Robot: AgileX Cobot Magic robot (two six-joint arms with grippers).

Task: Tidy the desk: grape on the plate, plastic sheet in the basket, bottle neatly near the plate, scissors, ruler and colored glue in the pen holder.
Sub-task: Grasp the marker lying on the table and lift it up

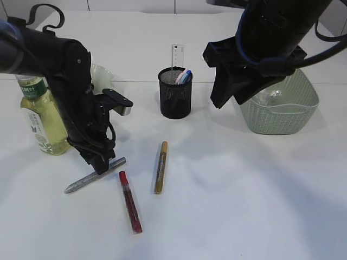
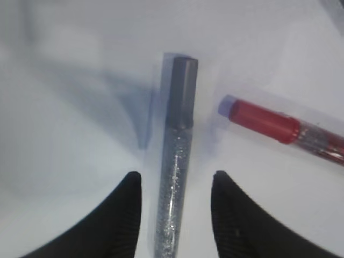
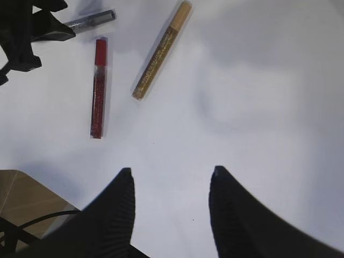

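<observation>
A silver glitter glue (image 2: 174, 177) lies on the white table between the fingers of my left gripper (image 2: 176, 176). The jaws are open, with a gap on each side of the tube. The same left gripper (image 1: 101, 164) points down over this silver glue (image 1: 81, 183). A red glue (image 1: 130, 202) and a gold glue (image 1: 161, 167) lie beside it. The black mesh pen holder (image 1: 175, 100) holds the ruler (image 1: 177, 54) and the pink and blue scissors handles (image 1: 183, 76). My right gripper (image 3: 172, 171) hangs open and empty above the table. The bottle (image 1: 43, 119) stands far left. No grape shows.
The green basket (image 1: 282, 116) at the right holds a clear plastic sheet (image 1: 268, 97); my right arm (image 1: 255, 59) hangs just in front of it. A pale dish (image 1: 101, 75) sits half hidden behind the left arm. The red glue (image 2: 269, 121) lies close to the right of the left jaws.
</observation>
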